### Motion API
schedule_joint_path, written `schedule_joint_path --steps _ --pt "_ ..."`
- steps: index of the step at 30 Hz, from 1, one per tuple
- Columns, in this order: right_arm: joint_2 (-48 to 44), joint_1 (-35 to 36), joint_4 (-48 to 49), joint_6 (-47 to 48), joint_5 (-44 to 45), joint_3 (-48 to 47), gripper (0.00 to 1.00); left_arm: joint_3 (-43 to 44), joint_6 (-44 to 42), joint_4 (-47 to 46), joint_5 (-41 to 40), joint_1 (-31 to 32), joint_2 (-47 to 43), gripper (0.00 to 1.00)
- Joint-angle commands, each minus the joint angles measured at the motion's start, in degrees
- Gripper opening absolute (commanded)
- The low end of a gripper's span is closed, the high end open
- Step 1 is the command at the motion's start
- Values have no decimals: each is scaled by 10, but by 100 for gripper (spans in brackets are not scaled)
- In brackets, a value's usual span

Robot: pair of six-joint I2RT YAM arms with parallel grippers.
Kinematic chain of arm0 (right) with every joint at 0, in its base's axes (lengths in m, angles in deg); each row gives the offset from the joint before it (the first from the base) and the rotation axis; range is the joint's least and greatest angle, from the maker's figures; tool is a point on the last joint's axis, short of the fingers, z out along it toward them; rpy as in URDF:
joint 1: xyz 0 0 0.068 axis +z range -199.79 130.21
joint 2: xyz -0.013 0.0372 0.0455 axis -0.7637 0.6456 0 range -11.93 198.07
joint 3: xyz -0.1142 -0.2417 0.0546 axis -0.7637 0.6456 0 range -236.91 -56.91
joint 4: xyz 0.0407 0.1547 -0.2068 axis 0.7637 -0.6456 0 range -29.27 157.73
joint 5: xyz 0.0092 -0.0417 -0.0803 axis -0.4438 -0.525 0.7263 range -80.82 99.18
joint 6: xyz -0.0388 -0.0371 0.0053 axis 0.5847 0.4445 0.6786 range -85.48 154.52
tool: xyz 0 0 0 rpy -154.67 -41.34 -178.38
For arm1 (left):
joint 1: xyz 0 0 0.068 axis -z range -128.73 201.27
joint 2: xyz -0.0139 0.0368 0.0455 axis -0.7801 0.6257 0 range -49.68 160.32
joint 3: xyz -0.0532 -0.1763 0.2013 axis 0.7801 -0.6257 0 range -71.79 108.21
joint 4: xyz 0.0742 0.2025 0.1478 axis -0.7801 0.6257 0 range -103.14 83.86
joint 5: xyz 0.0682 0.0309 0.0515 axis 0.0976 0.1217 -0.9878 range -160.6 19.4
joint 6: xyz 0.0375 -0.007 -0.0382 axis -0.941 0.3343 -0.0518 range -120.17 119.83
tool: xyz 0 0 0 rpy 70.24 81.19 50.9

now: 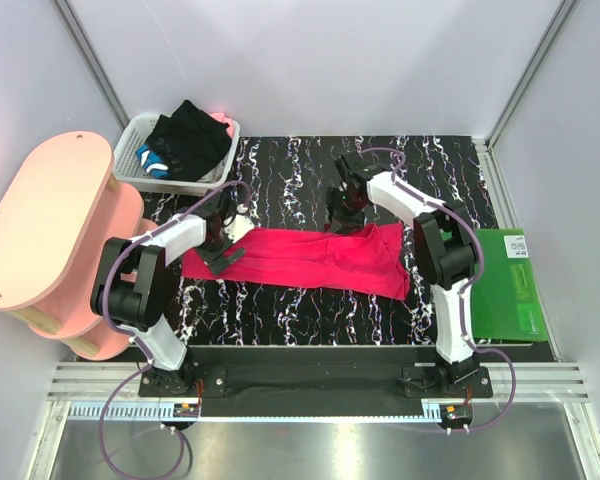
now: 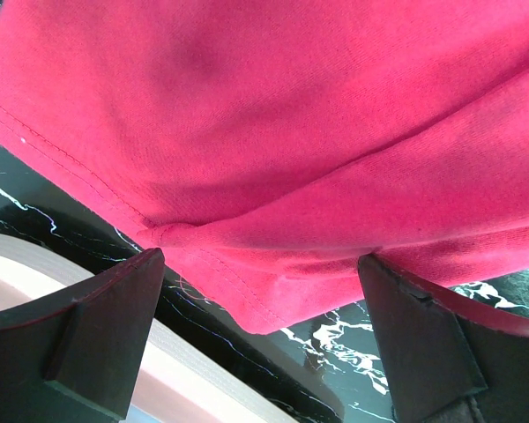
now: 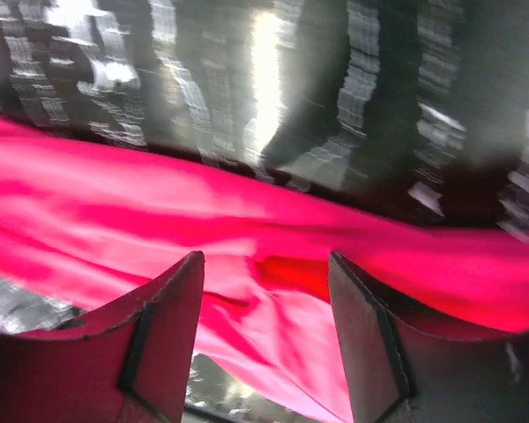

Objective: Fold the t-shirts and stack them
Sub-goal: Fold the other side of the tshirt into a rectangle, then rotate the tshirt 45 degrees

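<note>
Close up, left hand (image 2: 260,257) released, dark fingers (image 2: 97,326) spread either side of a hemmed corner of the pinkish-red t-shirt (image 2: 273,132). Right hand (image 3: 264,257) likewise unclenched, poised at the shirt's far edge, view blurred. Seen from above, lies rumpled across the middle of the black marbled desk (image 1: 280,305). Black t-shirt (image 1: 190,140) heaped in white slotted basket (image 1: 130,165), far left corner.

From my station I count two shirts, one red shirt (image 1: 300,258) and one black shirt (image 1: 188,140), plus one basket (image 1: 128,158), one green mat (image 1: 510,290), one pink shelf (image 1: 50,220), and two arms, the left arm (image 1: 155,255) and right arm (image 1: 435,235).
</note>
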State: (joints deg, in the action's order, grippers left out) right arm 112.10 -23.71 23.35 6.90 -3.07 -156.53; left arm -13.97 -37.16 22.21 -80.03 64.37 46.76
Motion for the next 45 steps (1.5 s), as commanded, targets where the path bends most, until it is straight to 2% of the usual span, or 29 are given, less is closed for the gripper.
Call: schedule_joint_path --steps 1,4,8,11,17,22,27,32,36,45 --pt "-155 5 -9 4 151 38 65 -11 9 6 -1 4 -11 99" --pt "-238 2 -11 -27 154 94 60 -11 3 9 -6 4 -28 99" --pt "-310 2 -18 -70 99 201 58 -3 -11 21 -16 3 -73 99" --pt "-335 2 -16 -83 81 265 60 7 -22 36 -24 -1 -97 99" --pt "-326 2 22 -115 57 359 50 38 -20 70 -10 -1 -132 99" --pt "-282 2 28 -118 95 363 41 66 -3 89 21 28 -122 99" --pt "-252 0 31 -121 116 371 34 75 18 77 17 61 -31 99" --pt "-213 -4 41 -118 104 370 28 75 16 40 -27 61 38 99" --pt "-184 -18 47 -117 87 366 27 66 5 32 -32 40 46 99" --pt "-137 -108 55 -89 29 319 27 -4 -9 15 -22 17 14 99"
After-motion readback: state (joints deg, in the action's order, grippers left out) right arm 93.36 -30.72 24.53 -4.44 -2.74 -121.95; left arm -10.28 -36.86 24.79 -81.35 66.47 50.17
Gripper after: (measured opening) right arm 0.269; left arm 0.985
